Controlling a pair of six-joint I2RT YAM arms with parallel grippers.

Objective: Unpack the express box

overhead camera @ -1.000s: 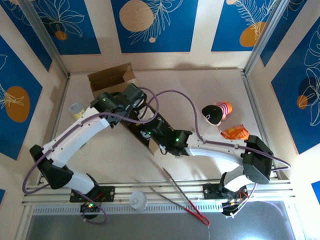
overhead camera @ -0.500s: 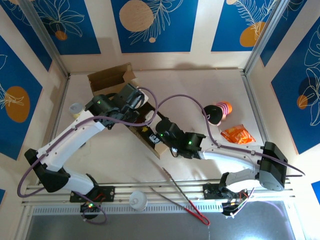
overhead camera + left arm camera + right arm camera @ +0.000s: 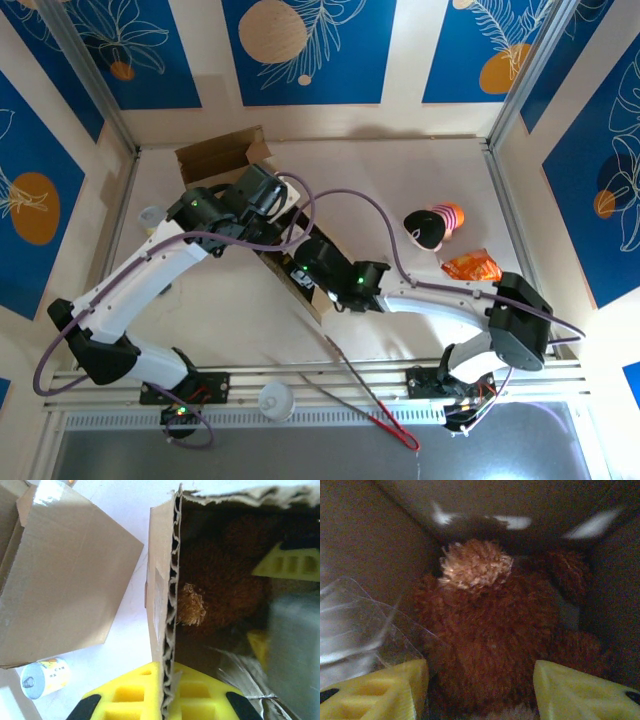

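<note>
1. Express box [image 3: 301, 291]: open cardboard, just toward 9 o'clock of table centre.
2. Brown plush toy [image 3: 490, 645]: inside the box, against its far wall.
3. Left gripper [image 3: 162, 701]: clamped on the box's corrugated wall, one finger on each side.
4. Right gripper [image 3: 477, 687]: inside the box, fingers apart, toy between them.
5. Can [image 3: 45, 678]: on the table, at 9 o'clock from the box.

Top view: bright, even light, soft shadows on the white table [image 3: 420, 170]. Left wrist: table blown out at upper left, interior of the brown corrugated cardboard box [image 3: 157, 580] dark, right edge blurred. Right wrist: dim and soft, fuzzy brown plush toy [image 3: 490, 645] murky, glare streaks along the top.
</note>
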